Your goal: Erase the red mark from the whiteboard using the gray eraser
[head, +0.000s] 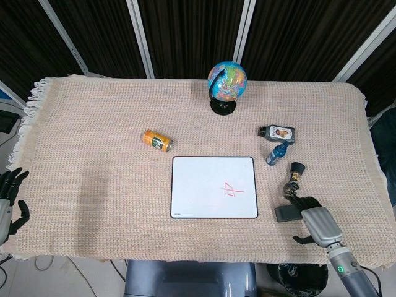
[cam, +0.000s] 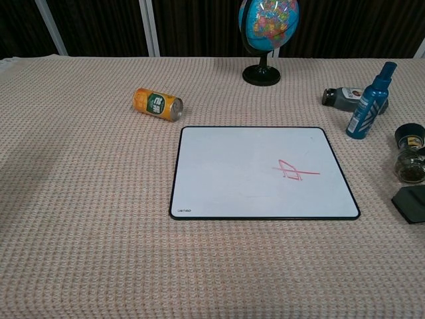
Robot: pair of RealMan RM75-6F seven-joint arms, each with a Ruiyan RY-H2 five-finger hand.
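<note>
The whiteboard (head: 198, 192) (cam: 232, 173) lies flat at the table's middle, with a red mark (head: 230, 192) (cam: 293, 171) on its right half. The dark gray eraser (head: 285, 213) (cam: 410, 203) lies on the cloth just right of the board. My right hand (head: 317, 221) sits directly right of the eraser, fingers (head: 302, 203) reaching its right edge, thumb apart; nothing is gripped. My left hand (head: 11, 201) hangs at the table's left edge, fingers spread, empty. Neither hand shows in the chest view.
A globe (head: 226, 83) (cam: 268, 26) stands at the back. An orange can (head: 156, 140) (cam: 157, 104) lies left of the board. A dark bottle (head: 277, 132) (cam: 342, 98), blue spray bottle (head: 276, 153) (cam: 368, 103) and small jar (head: 296, 175) (cam: 410, 156) crowd the right, beyond the eraser.
</note>
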